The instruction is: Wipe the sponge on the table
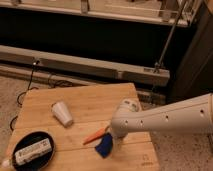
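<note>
- Camera view looks down on the table (90, 100), a light plank-striped top filling the lower left and middle of the frame.
- Arm (170, 117): a white link enters from the right edge and runs leftward, low over the table's lower right part.
- Pan (20, 139): round and black, on the table's lower left corner, with a white oblong object (32, 151) lying in it.
- Cup (62, 113): white, tipped on its side, on the table left of centre, above and right of the pan.
- Gripper (114, 137): at the arm's left end, pointing down at the table's lower middle; jaws spread wide with nothing grasped.
- Sponge (103, 147): dark blue, flat on the table just below and left of the gripper, its upper right edge right at the jaws; whether they touch cannot be told.
- Stick (94, 136): thin and orange, lying slanted on the table just above and left of the sponge, its right end reaching the gripper.
</note>
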Robot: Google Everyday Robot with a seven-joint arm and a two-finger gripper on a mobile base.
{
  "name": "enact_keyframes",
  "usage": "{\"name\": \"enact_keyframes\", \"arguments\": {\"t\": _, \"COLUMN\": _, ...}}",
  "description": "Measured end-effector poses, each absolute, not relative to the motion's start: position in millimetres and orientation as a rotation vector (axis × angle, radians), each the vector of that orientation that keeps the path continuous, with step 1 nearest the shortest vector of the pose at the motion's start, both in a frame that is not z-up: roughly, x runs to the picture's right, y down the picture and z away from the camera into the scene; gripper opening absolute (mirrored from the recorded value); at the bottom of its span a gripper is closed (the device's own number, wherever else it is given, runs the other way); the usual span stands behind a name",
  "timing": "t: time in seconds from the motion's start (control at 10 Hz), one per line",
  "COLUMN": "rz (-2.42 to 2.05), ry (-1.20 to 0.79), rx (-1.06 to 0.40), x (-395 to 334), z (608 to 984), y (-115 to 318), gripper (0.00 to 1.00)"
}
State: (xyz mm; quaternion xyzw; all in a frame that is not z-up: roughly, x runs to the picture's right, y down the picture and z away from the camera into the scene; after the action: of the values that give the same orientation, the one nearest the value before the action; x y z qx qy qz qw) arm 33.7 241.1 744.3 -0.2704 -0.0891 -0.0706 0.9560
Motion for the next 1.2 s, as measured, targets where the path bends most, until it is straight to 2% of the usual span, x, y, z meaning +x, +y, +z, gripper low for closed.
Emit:
{"name": "enact_keyframes", "arguments": {"t": 0.3, "rz": -0.271, "ry": -0.232, "rx": -0.562, "x": 9.7, "z": 737.5, "y": 266.5, "gripper": 0.80}}
{"name": "enact_keyframes", "arguments": {"t": 0.7, "rz": -0.400, "ry": -0.203, "rx": -0.610, "x": 0.1, "z": 751.5, "y": 300.5, "gripper": 0.80}}
{"name": "enact_keyframes", "arguments": {"t": 1.2, "rz": -0.360, "ry": -0.155, "rx": -0.589, "x": -0.1, "z": 769.0, "y": 290.2, "gripper": 0.80}}
